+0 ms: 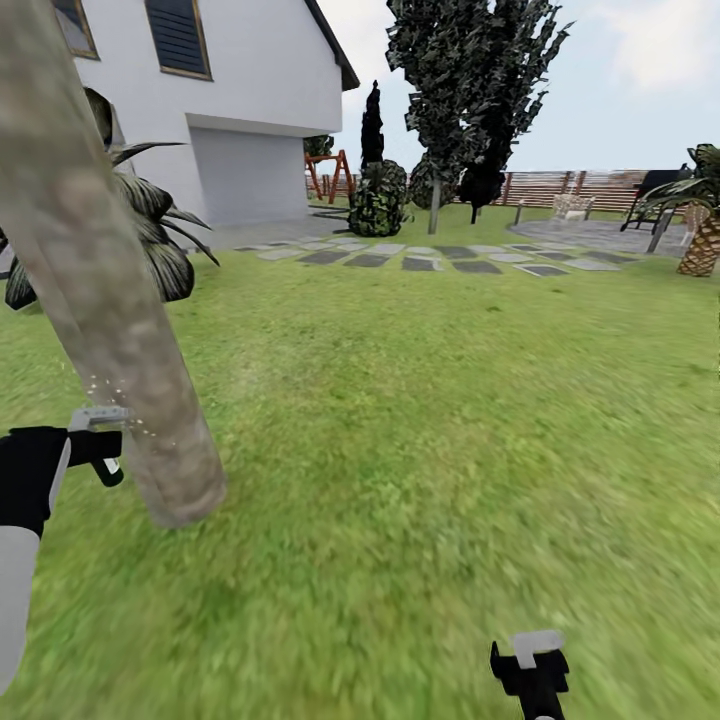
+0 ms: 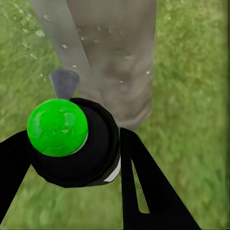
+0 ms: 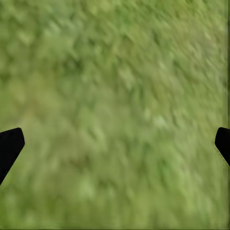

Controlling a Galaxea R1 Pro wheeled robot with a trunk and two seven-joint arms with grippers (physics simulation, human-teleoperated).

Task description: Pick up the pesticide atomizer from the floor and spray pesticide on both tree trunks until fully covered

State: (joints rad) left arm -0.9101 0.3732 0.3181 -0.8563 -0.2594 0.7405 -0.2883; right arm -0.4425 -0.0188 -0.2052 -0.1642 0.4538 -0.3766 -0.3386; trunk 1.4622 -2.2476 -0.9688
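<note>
A thick, mottled pale tree trunk [image 1: 120, 320] leans across the left of the head view, rooted in the grass. My left gripper [image 1: 98, 446] is right beside its lower part, shut on the pesticide atomizer [image 1: 103, 458]. In the left wrist view the atomizer [image 2: 72, 143] is a dark bottle with a bright green round end, held between both black fingers [image 2: 143, 187] and aimed at the trunk [image 2: 120, 57]. Whitish pesticide specks [image 1: 130, 420] float at the trunk, and some sit on its bark [image 2: 120, 57]. My right gripper [image 1: 532, 655] hangs open low over the lawn [image 3: 115, 96].
A spiky dark shrub [image 1: 160, 240] stands behind the trunk by the white house [image 1: 250, 110]. Far back are another tall dark-crowned tree [image 1: 470, 90], grey stepping stones [image 1: 440, 258], a slat fence [image 1: 590, 185] and a scaly palm stump [image 1: 700, 245]. Grass stretches to the right.
</note>
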